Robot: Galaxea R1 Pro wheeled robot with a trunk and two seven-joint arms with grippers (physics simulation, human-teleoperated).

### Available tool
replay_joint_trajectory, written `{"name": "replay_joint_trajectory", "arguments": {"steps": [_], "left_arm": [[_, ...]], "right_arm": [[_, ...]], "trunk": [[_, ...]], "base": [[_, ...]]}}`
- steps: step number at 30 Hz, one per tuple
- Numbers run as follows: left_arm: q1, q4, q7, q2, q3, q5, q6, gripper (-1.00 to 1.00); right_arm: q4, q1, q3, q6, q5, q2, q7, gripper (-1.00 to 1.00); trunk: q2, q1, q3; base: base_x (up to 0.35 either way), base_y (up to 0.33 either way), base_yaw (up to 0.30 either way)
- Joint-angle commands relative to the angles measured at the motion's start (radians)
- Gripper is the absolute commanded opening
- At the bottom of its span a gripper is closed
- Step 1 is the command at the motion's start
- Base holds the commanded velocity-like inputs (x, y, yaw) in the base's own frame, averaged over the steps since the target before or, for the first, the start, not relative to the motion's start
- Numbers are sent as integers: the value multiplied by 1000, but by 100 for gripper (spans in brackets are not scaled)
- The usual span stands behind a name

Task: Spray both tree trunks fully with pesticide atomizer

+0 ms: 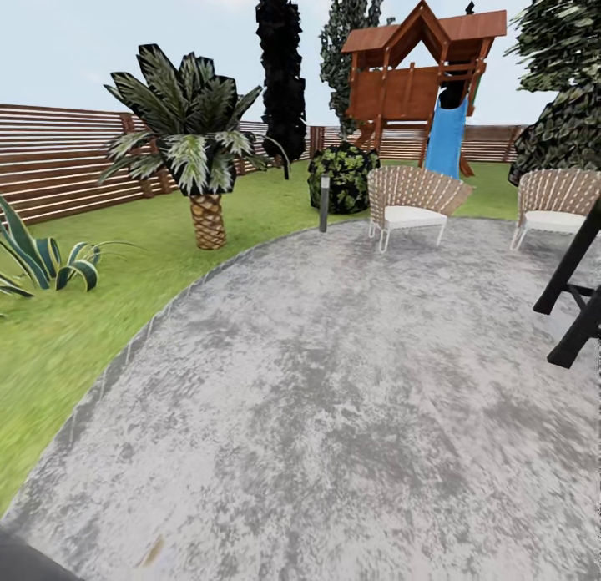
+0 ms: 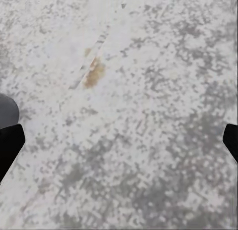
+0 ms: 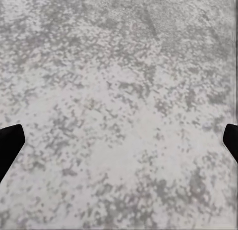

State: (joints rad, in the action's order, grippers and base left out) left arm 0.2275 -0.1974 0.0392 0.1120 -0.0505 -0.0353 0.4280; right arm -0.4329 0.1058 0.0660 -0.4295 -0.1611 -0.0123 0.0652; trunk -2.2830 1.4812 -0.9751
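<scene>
No atomizer lay in sight on the grey paving (image 1: 334,414); dark tall trees (image 1: 280,72) stood at twelve o'clock beyond the palm (image 1: 192,138) — likely transit. Left gripper (image 2: 119,141) and right gripper (image 3: 119,141) hung spread wide, empty — ready to grasp

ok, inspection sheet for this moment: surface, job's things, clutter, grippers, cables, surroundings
Surface: grey mottled paved patio, curved edge meeting lawn; one small brown stain on the paving.
Job's things: atomizer nothing seen; tall dark trees stand far off by the fence, low trunks not clear.
Clutter: two wicker chairs, short grey post light, black angled frame at the right edge.
Grippers: left gripper and right gripper both open, empty, over paving.
Cables: nothing seen.
Surroundings: small palm, round shrub, wooden playhouse with blue slide, slatted fence.
</scene>
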Motion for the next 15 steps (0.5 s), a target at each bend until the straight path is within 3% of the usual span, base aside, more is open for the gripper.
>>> {"name": "replay_joint_trajectory", "arguments": {"steps": [1, 9, 15], "left_arm": [[0, 0, 0, 0, 0, 0, 0, 100], [0, 0, -1, 0, 1, 0, 0, 100], [0, 0, -1, 0, 0, 0, 0, 100]], "right_arm": [[0, 0, 0, 0, 0, 0, 0, 100], [-1, 0, -2, -1, 0, 0, -1, 100], [-1, 0, -2, -1, 0, 0, -1, 100]], "trunk": [[0, 0, 0], [0, 0, 0], [0, 0, 0]], "base": [[339, 0, -136], [339, 0, -31], [339, 0, -206]]}}
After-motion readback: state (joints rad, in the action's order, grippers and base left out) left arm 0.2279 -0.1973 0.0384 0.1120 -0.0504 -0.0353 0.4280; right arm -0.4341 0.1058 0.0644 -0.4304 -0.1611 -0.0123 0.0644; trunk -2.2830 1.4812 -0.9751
